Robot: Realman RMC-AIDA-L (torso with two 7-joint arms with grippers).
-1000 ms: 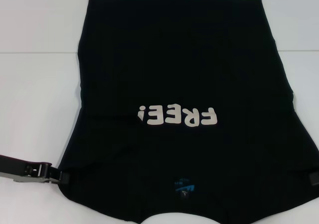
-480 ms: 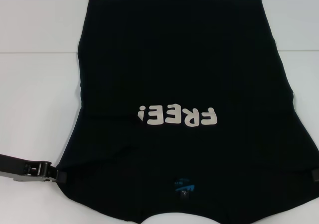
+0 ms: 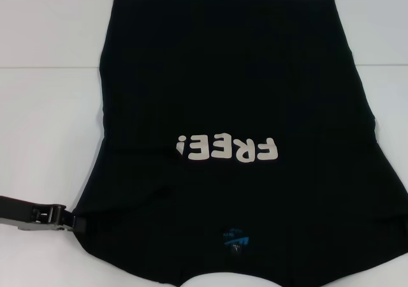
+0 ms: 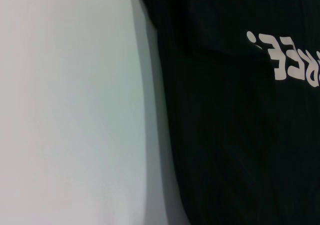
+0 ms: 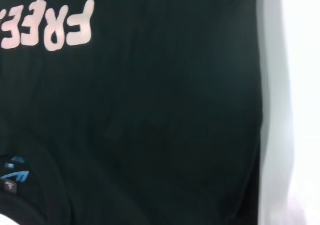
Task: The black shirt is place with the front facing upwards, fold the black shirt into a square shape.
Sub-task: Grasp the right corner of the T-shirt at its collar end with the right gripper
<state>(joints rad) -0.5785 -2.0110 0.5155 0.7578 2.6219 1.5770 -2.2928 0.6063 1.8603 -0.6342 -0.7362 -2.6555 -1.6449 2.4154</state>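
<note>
Looking at head view first: shirt [image 3: 236,127] lies flat on the white desk [image 3: 44,108], print up, collar and blue label [image 3: 237,241] nearest me, hem at the far end, so its long axis runs straight away from the robot. L tool [image 3: 75,224] sits at the near-left sleeve edge, touching or just at the fabric; I can't tell how wide it's open or whether it's got cloth yet. R tool isn't visible in this view, frame's right edge shows only shirt and desk.

L wrist view: shirt's left edge [image 4: 165,110] against bare desk, part of the lettering [image 4: 290,60] showing. No fingers in shot, so no help on grip state.

R wrist view: black fabric, lettering [image 5: 50,27], label [image 5: 12,177], right edge meeting desk [image 5: 295,85]. No fingers here either.

My read: L arm is the nearer one, shirt lies inboard of it, so the sleeve side would fold across toward centre, perpendicular to the long axis.
</note>
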